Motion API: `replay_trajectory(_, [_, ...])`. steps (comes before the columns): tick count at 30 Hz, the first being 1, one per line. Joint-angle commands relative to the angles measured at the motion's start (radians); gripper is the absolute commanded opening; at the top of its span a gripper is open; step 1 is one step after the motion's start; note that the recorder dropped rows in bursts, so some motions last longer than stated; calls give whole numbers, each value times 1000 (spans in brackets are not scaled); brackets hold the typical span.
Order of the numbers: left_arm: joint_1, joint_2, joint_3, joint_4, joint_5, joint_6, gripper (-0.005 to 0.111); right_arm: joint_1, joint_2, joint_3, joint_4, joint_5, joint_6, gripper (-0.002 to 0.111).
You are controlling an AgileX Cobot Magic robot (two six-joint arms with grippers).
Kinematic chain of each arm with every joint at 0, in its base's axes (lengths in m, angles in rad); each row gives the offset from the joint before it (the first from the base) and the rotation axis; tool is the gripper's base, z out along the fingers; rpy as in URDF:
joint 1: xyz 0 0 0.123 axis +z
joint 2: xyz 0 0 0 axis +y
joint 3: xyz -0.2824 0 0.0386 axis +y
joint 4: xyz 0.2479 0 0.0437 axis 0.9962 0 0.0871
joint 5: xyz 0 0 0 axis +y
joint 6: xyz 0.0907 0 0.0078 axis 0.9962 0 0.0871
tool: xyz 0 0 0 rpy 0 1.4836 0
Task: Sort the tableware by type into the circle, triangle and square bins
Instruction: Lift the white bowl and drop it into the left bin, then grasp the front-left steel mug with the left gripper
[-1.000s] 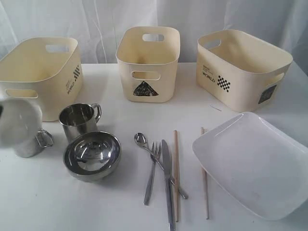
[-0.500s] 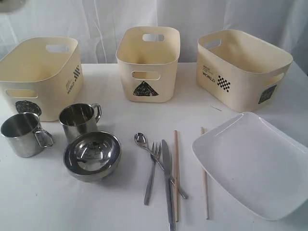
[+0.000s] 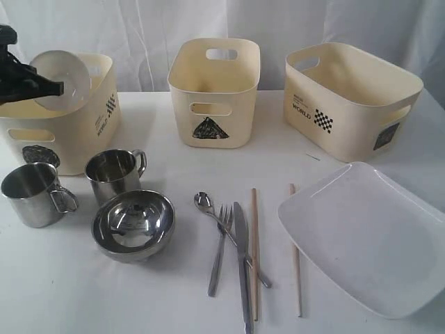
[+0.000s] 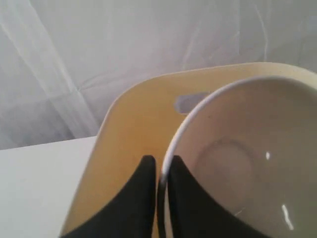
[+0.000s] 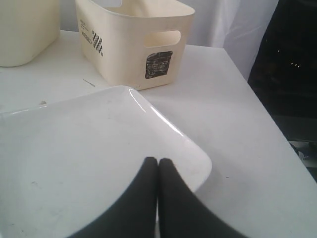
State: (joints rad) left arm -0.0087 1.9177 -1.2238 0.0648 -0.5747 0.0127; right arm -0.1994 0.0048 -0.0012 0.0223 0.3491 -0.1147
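The white bowl [image 3: 61, 78] has come up off the table and now hangs tilted over the circle bin [image 3: 80, 129], rim pinched in the left gripper [image 4: 161, 163]; releasing should bin it. The right gripper [image 5: 157, 164] is closed, empty, over the plate [image 5: 74, 158]
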Motion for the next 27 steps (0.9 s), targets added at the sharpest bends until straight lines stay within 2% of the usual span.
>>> replay_trajectory(1, [-3, -3, -12, 22, -1, -13, 36, 2, -5, 1, 0, -7, -1, 0])
replay_trajectory(2, [-3, -8, -12, 22, -1, -13, 42, 2, -5, 1, 0, -7, -1, 0])
replay_trajectory(5, [-3, -42, -12, 22, 23, -56, 52, 2, -5, 1, 0, -7, -1, 0])
replay_trajectory(10, [-3, -178, -12, 22, 125, -155, 52, 2, -5, 1, 0, -7, -1, 0])
replay_trajectory(13, [-3, -288, -12, 22, 306, -156, 52, 2, -5, 1, 0, -7, -1, 0])
replay_trajectory(17, [-3, -404, -12, 22, 755, -151, 52, 2, -5, 1, 0, -7, -1, 0])
replay_trajectory(22, [-3, -426, -12, 22, 1206, -151, 50, 2, -5, 1, 0, -7, -1, 0])
replay_trajectory(24, [-3, -411, -2, 22, 1300, -147, 50, 2, -5, 1, 0, -7, -1, 0])
replay_trajectory(27, [-3, -393, 33, 22, 1281, -145, 50, 2, -5, 1, 0, -7, -1, 0])
